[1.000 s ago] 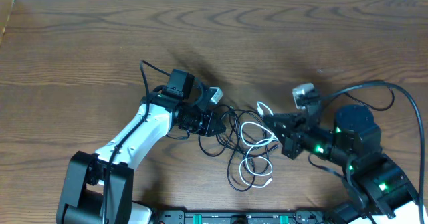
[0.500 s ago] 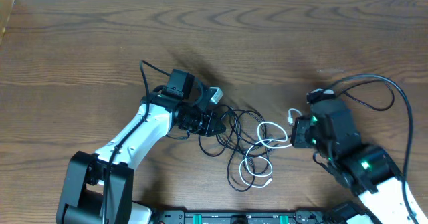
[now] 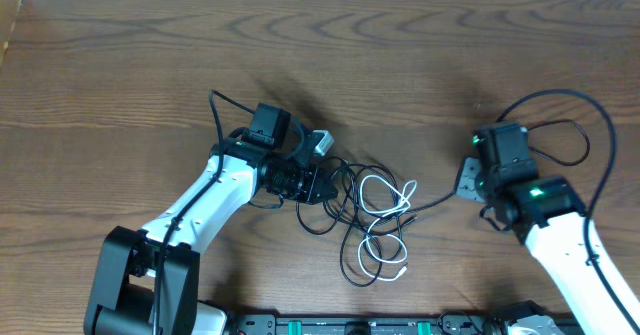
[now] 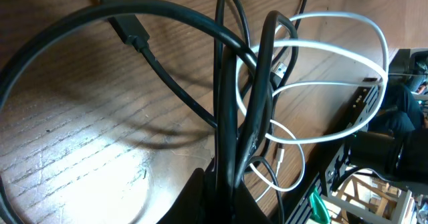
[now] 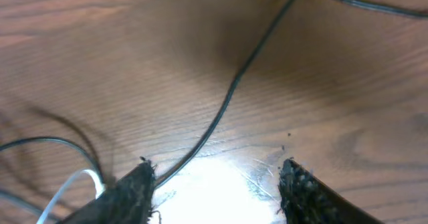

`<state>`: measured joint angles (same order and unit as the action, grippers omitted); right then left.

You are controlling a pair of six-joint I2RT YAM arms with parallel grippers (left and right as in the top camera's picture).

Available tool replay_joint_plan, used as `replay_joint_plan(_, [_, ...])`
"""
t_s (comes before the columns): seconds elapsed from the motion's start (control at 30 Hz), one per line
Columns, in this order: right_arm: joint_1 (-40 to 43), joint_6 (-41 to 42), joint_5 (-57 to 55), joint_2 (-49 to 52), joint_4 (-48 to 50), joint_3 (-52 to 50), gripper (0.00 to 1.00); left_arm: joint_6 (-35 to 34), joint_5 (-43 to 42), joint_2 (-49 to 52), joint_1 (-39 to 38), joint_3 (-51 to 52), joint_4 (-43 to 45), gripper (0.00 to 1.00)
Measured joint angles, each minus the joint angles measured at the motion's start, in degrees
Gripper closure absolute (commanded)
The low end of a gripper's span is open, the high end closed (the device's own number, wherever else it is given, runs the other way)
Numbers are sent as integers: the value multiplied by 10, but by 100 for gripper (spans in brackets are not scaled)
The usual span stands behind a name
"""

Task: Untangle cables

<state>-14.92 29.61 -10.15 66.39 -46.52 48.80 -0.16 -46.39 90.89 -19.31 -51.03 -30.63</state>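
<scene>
With the left jaws clamped on the black cable (image 4: 222, 83) at the tangle's 9 o'clock edge, mid-surface (image 3: 150, 55), and the right jaws apart and empty astride a black strand toward 3 o'clock, it seems best to close on that strand alone, clear of the white cable (image 4: 334, 14), and pull gently.

Left wrist view: a blown-out hot spot is seen on the table (image 4: 60, 83) wood below and left of the black cable (image 4: 167, 13) loops. Soft shadows are cast beside that cable, and its strands nearest the lens are defocused. The white cable (image 4: 334, 43) is rendered near clipping.
Right wrist view: the whole frame is softened by blur – white glare sits just below the black cable, and the wood above it is dimmer.
Overhead: lit evenly and diffusely from above, sharp – only a faint shadow falls up-left of the black cable.
</scene>
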Motion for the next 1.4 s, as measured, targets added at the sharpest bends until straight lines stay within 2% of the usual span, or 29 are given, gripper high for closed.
replay_joint_plan(0.13, [0,-62,109,-1,-15,56,42,0,0,0,0,0,0,92])
replay_joint_plan(0.3, [-33,-116,264,-1,-43,63,43,0,0,0,0,0,0,92])
replay_joint_plan(0.5, [-116,-138,336,-1,-74,63,44,0,0,0,0,0,0,92])
replay_joint_plan(0.8, [-248,-140,298,9,-83,62,44,-10,0,0,0,0,0,92])
replay_joint_plan(1.03, [-331,-140,242,81,-78,61,48,-15,0,0,0,0,0,92])
replay_joint_plan(1.4, [-377,-133,174,231,-76,60,53,-15,0,0,0,0,0,92])
